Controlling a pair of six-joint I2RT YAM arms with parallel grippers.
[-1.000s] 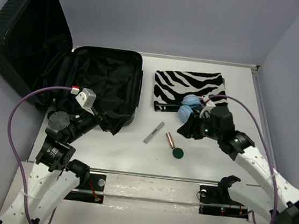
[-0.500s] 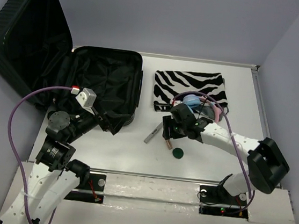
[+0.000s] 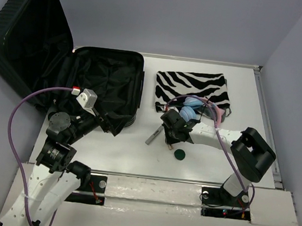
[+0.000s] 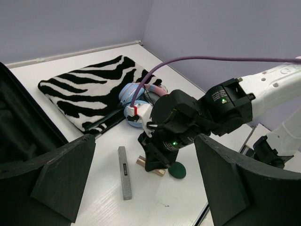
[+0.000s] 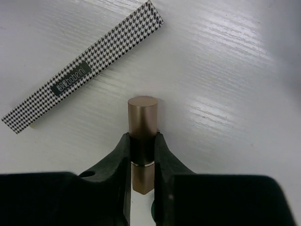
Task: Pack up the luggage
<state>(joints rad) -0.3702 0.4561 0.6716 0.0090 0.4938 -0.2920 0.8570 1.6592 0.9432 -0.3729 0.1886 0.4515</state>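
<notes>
The luggage lies open at the back left, its ribbed lid leaning back and the black lining bare. A rose-gold tube lies on the white table. My right gripper is shut on its middle, and both black pads press its sides. From above, the right gripper covers most of the tube. My left gripper hangs open at the luggage's near right corner, holding nothing. Its wide fingers frame the left wrist view, where one end of the tube shows.
A grey houndstooth stick lies just left of the tube. A dark green disc sits on the tube's near right. A zebra-striped pouch lies behind, with a blue item at its front edge.
My right gripper swung left from the blue item to the rose-gold tube, came down over it and shut on it. The left arm has not moved.
</notes>
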